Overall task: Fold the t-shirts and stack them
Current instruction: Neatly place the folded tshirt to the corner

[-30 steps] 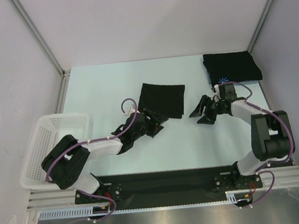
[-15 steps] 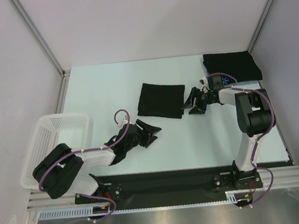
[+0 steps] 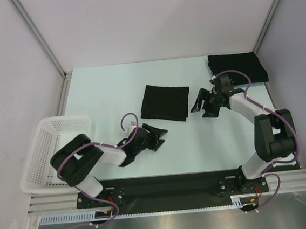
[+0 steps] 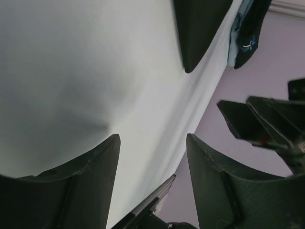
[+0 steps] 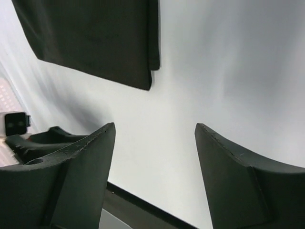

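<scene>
One black t-shirt (image 3: 165, 102) lies folded into a flat rectangle in the middle of the table. Another folded black t-shirt (image 3: 237, 68) sits at the back right corner. My left gripper (image 3: 157, 131) hovers low near the front, below the middle t-shirt, open and empty. My right gripper (image 3: 201, 105) stands just right of the middle t-shirt, open, holding nothing. The left wrist view shows its open gripper (image 4: 152, 138) over bare table, with the t-shirt's corner (image 4: 200, 28) ahead. Beyond the open right gripper (image 5: 155, 126) the right wrist view shows the t-shirt (image 5: 95, 38).
A white mesh basket (image 3: 53, 151) hangs over the table's left front edge. Grey walls and metal posts close in the table on three sides. The black rail (image 3: 171, 186) holding both arm bases runs along the near edge.
The right gripper has moved slightly farther back, beside the middle t-shirt's right edge, and its jaws have widened. The left gripper has pulled back toward the near edge.
</scene>
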Tool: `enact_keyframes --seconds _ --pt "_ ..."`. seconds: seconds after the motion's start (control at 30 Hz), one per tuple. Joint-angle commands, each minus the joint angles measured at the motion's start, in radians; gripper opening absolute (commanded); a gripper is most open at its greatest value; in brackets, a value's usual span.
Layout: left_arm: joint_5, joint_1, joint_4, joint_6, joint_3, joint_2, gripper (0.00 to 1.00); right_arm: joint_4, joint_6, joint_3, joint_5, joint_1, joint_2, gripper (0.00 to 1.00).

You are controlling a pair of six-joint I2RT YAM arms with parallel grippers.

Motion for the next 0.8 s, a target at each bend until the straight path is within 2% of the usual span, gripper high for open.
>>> enact_keyframes --seconds 0.0,0.1,0.2,0.4,0.57,0.77 --pt "-0.175 -0.054 0.02 -0.111 0.115 0.054 0.64 -0.126 -0.022 0.037 0.123 -0.012 -0.112 0.73" --pt "-0.195 -0.07 0.026 -0.155 0.198 0.157 0.62 -0.169 -0.034 0.034 0.136 -0.031 -0.175 0.73" --pt "-0.243 -0.09 -0.035 -0.191 0.27 0.218 0.6 -0.187 -0.039 0.011 0.127 -0.071 -0.215 0.73" --pt "-0.287 -0.11 -0.291 -0.272 0.397 0.273 0.54 -0.206 -0.059 -0.015 0.117 -0.122 -0.27 0.74" --pt "-0.283 -0.106 -0.319 -0.278 0.472 0.346 0.51 -0.21 -0.085 -0.027 0.102 -0.154 -0.265 0.73" --pt "-0.286 -0.097 -0.318 -0.312 0.492 0.393 0.49 -0.193 -0.083 -0.035 0.068 -0.159 -0.246 0.73"
